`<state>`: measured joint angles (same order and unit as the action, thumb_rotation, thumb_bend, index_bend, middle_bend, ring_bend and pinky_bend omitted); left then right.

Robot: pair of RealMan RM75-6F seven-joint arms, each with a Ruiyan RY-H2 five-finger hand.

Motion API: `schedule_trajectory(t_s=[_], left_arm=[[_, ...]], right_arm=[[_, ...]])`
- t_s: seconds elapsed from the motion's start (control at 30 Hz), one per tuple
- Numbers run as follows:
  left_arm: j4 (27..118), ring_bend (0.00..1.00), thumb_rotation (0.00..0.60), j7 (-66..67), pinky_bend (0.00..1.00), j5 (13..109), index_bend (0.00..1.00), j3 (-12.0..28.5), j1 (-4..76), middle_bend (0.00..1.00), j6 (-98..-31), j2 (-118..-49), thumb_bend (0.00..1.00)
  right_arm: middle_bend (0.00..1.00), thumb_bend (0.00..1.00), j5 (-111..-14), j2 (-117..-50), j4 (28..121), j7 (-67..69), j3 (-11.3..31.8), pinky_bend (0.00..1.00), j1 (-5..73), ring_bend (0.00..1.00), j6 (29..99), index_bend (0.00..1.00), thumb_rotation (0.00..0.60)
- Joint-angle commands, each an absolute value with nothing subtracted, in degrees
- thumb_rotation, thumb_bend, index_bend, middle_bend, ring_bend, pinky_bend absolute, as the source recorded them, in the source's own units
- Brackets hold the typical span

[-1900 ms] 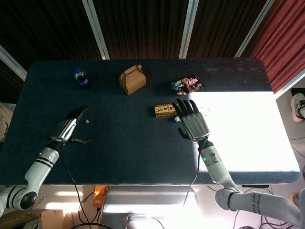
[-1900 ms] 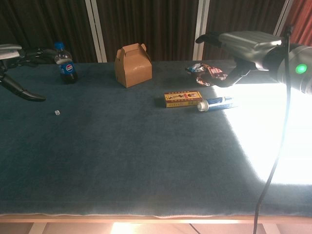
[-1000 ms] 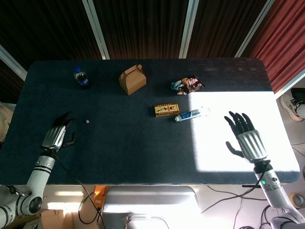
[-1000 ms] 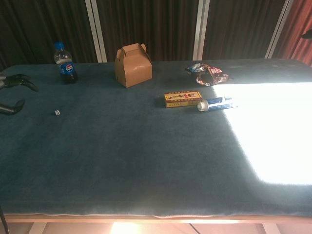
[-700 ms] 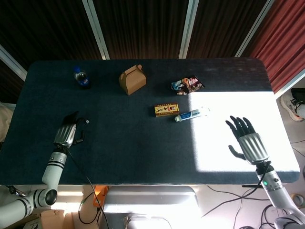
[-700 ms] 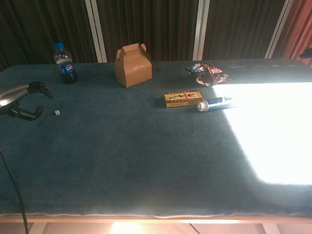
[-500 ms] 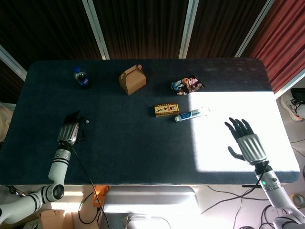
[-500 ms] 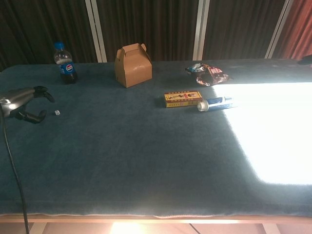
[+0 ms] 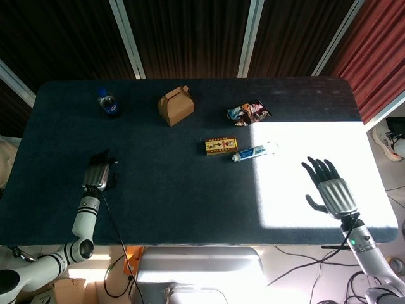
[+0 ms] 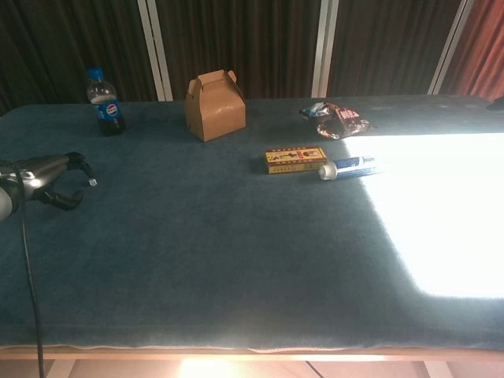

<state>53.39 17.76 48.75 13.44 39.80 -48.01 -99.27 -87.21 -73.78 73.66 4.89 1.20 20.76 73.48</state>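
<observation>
Reaching low over the table point(image 9: 190, 190), the left hand point(image 9: 98, 172) has its fingers curled down right next to a tiny white cube point(image 10: 93, 183). The cube sits just past the fingertips point(image 10: 81, 163), very close. I cannot tell if they touch it yet. It does not look picked up, so I think the grabbing part is not done.

The right hand point(image 9: 330, 189) is far off on the other side, in the bright sunny patch. Its fingers are spread wide and it holds nothing.

Well past the left hand stand a bottle point(image 9: 108, 103) and a brown box point(image 9: 175, 106). Nearer the right hand lie a flat yellow box point(image 9: 221, 145) and a tube point(image 9: 254, 152).

From the chest, the cube shows clearly, but the right hand is almost out of the picture. From the head, both hands show, but the cube is just a speck
</observation>
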Motion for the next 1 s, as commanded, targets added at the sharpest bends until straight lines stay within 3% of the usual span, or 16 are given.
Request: schedule_trajectory(t_s=[0.03, 0.87, 1.0], left_arm=[[53.5, 0.0, 0.502, 18.1, 0.06, 48.6, 0.27, 13.5, 39.7, 0.0, -47.8, -99.2, 0.6], [56.0, 0.0, 0.504, 20.5, 0.06, 47.7, 0.27, 13.6, 39.1, 0.0, -47.5, -97.7, 0.6], [60.7, 0.0, 0.503, 18.1, 0.06, 50.9, 0.27, 12.9, 37.6, 0.0, -49.6, -95.0, 0.6]], right_arm=[[0.0, 0.31, -87.1, -73.7, 73.7, 4.9, 1.3, 0.0, 20.7, 0.0, 73.2, 0.0, 0.6], [0.0, 0.31, -86.5, -73.0, 75.3, 3.0, 1.8, 0.0, 20.4, 0.0, 71.3, 0.0, 0.6], [0.0, 0.31, -86.9, -72.6, 75.5, 3.2, 1.8, 0.0, 19.8, 0.0, 72.5, 0.0, 0.6]])
